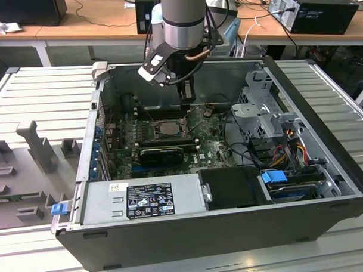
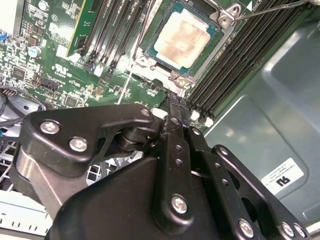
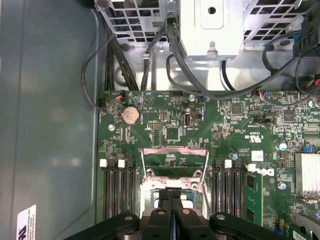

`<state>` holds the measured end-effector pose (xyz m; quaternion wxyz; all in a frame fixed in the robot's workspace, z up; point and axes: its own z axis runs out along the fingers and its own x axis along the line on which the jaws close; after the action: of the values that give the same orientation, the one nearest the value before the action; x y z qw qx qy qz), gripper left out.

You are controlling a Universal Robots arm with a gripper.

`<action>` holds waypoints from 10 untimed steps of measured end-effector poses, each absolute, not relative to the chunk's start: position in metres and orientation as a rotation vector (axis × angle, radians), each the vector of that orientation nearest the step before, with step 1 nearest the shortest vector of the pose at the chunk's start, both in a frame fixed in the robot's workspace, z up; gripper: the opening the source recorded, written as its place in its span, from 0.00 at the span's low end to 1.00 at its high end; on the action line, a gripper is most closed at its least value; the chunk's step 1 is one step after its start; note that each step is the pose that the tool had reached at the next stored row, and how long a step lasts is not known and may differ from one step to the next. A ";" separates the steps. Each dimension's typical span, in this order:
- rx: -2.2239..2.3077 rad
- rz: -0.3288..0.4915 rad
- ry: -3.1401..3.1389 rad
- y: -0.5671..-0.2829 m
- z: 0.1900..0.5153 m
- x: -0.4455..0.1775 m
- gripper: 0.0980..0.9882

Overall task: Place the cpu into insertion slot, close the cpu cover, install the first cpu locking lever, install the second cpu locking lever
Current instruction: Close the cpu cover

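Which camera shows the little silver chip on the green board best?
The second wrist view: the cpu sits close up, its pale metal top and green edge plain. The exterior view shows the cpu as a small grey square. In the first wrist view the gripper fronts that area.

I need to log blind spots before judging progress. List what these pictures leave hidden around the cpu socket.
Pin field: covered by the cpu in the second wrist view.
Whether the gripper touches the cpu cover: its own fingers block the contact in the first wrist view.
Locking lever: its far end is cut off by the second wrist view's edge.
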<state>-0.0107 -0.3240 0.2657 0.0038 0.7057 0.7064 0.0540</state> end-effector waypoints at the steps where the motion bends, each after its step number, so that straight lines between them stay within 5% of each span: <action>1: 2.212 0.169 2.214 -0.324 0.266 -0.009 0.01; 10: 2.216 0.158 2.221 -0.323 0.266 0.016 0.01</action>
<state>0.0164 -0.3235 0.2658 0.0001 0.7055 0.7070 0.0502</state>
